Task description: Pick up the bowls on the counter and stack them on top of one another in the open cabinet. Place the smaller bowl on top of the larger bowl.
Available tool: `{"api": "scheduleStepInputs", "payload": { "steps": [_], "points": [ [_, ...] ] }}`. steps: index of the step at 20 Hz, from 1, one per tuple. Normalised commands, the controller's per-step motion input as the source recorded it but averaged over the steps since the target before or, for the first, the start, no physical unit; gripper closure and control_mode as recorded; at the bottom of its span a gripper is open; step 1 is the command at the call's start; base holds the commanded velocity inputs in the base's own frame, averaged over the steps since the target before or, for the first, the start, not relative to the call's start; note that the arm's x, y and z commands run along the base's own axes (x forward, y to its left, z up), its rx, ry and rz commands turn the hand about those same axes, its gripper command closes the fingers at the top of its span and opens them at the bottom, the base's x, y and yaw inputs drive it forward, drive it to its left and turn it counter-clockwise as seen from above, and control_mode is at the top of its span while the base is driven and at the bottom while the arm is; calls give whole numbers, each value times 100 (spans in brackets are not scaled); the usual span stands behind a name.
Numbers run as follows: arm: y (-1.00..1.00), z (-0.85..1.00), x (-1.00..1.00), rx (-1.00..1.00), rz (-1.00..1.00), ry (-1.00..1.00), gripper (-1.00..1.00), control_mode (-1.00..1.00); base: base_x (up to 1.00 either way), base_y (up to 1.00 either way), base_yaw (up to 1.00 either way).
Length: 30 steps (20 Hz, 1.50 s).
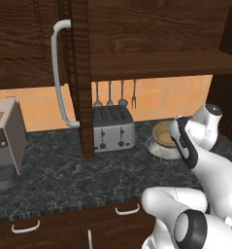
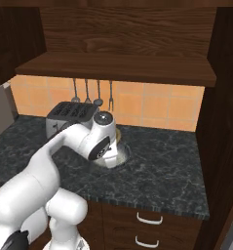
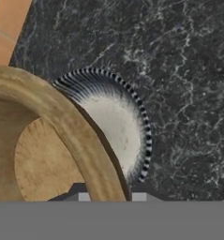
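toaster point(image 1: 113, 128): silver, with dark slots on top and small dark knobs on the front. It is the thing the other places are told from.
forks and spoons point(image 1: 115, 94): four thin metal ones, hanging in a row on the wall just above and behind the toaster.
wall tiles point(image 1: 42, 107): orange squares, behind the toaster and out to both sides of it.
coffee machine point(image 1: 6, 143): big and grey, well off to the left of the toaster, with a brown patch on its top.

Smaller bowl point(image 3: 43, 140) tan; larger bowl point(image 3: 118, 126) blue-grey lined, pale inside; counter point(image 3: 188, 70) black-grey marbled.
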Motion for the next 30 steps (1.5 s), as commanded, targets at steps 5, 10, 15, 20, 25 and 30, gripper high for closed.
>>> {"api": "scheduleStepInputs", "payload": {
  "steps": [5, 10, 15, 20, 25, 30],
  "points": [
    [0, -28, 11, 0, 0, 9, 100, -100, 0, 0, 0],
    [-1, -13, 28, 0, 0, 4, 100, -100, 0, 0, 0],
    [-4, -13, 19, 0, 0, 7, 100, -100, 0, 0, 0],
    [-7, -15, 16, 0, 0, 7, 100, -100, 0, 0, 0],
    [-4, -15, 19, 0, 0, 0, 100, -100, 0, 0, 0],
    [-2, -30, 13, 0, 0, 0, 100, -100, 0, 0, 0]
  ]
}}
